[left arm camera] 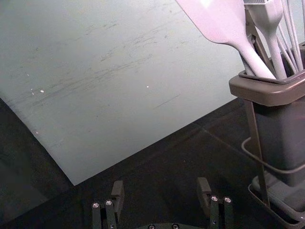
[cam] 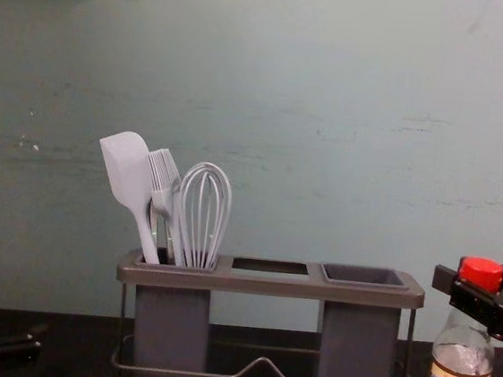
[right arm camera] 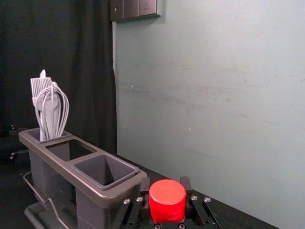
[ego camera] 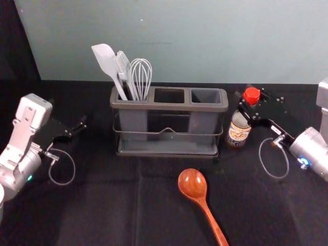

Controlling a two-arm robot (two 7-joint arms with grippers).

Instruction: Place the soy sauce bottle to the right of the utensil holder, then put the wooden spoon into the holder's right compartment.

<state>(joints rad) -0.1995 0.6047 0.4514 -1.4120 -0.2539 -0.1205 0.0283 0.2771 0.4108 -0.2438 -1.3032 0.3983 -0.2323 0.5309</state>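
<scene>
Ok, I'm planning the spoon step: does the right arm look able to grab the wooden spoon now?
Probably not: the right claw grips the soy sauce bottle near its cap and must let go first. Otherwise, the way to the wooden spoon looks free.

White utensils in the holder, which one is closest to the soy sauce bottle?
The whisk. It stands rightmost in the left compartment, and it alone has a head of looped wires.

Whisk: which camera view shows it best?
The chest view: the whisk appears large, its loops whole. The head view shows it smaller; the right wrist view, bunched among others; the left wrist view, partly, cut off.
</scene>
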